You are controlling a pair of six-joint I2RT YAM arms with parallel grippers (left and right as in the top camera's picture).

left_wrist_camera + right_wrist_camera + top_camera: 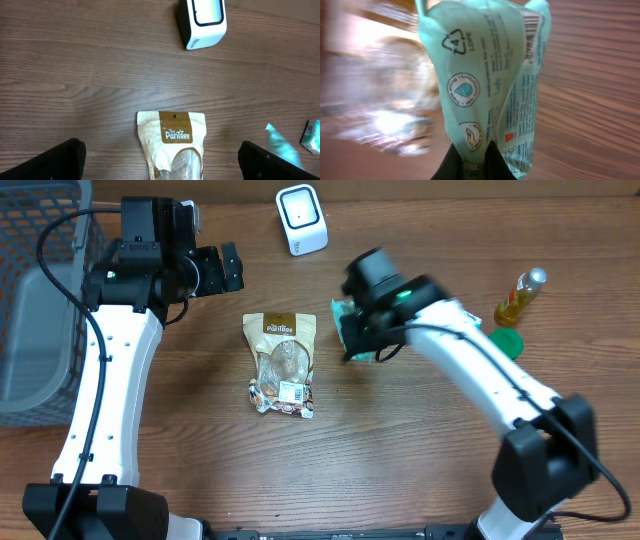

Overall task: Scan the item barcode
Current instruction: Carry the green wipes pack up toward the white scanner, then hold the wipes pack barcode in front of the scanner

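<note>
A mint-green plastic packet (485, 75) fills the right wrist view, with a barcode (532, 22) near its top right edge. My right gripper (475, 161) is shut on the packet's lower end, its dark fingers (452, 166) pinching the film. From overhead, the packet (343, 320) sits under the right wrist at centre right, below and to the right of the white scanner (301, 218). My left gripper (162, 160) stands wide open with nothing in it, over a tan Pantree pouch (172, 145). The scanner (201, 21) lies beyond the pouch.
The Pantree pouch (282, 365) lies flat at the table's centre. A small oil bottle (520, 298) and a green lid (507, 342) are at the right. A grey basket (40, 300) occupies the far left edge.
</note>
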